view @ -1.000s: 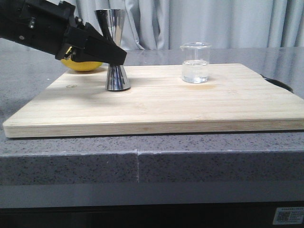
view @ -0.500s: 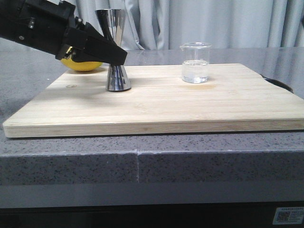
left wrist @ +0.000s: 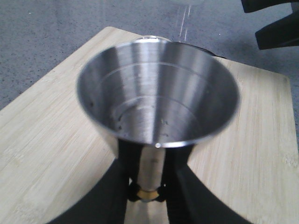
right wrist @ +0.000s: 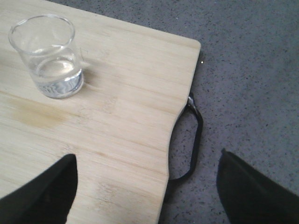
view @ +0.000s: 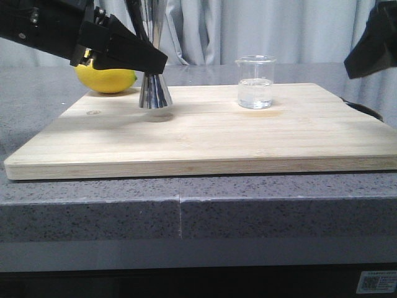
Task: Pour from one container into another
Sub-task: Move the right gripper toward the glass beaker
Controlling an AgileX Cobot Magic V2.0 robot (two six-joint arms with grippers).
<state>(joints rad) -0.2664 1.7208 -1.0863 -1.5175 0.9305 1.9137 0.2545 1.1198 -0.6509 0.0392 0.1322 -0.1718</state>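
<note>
Lifted since half a second ago: the tall shiny steel hourglass jigger (view: 154, 87) now hangs clear of the pale bamboo cutting board (view: 205, 146), a soft shadow on the wood under its base; earlier it stood on the board. Left black gripper (view: 146, 62) has risen with it, jaws closed on the jigger's narrow waist. Left wrist view: two dark fingers (left wrist: 180, 186) pinch either side of the thin gold band, the upper cup's open mouth facing the camera, inside looks dry with faint ring marks. Jigger upright in the front view, its top cut off by the frame edge.

Small clear glass beaker (view: 255, 82) unmoved, standing upright on the board's far side, well apart from the jigger toward the right. Clear liquid fills roughly its lower half; pouring lip and faint white marks visible (right wrist: 48, 56).

Right black gripper (view: 372, 45) has come into the front view at the upper right edge, above the board's right end, not touching anything. Right wrist view shows its fingertips (right wrist: 44, 189) spread wide with nothing between them, the beaker some way ahead.

Yellow lemon (view: 105, 79) sits on the board's left far corner. Black loop handle (right wrist: 191, 140) at the board's right edge. Grey curtain (view: 291, 31) behind.
</note>
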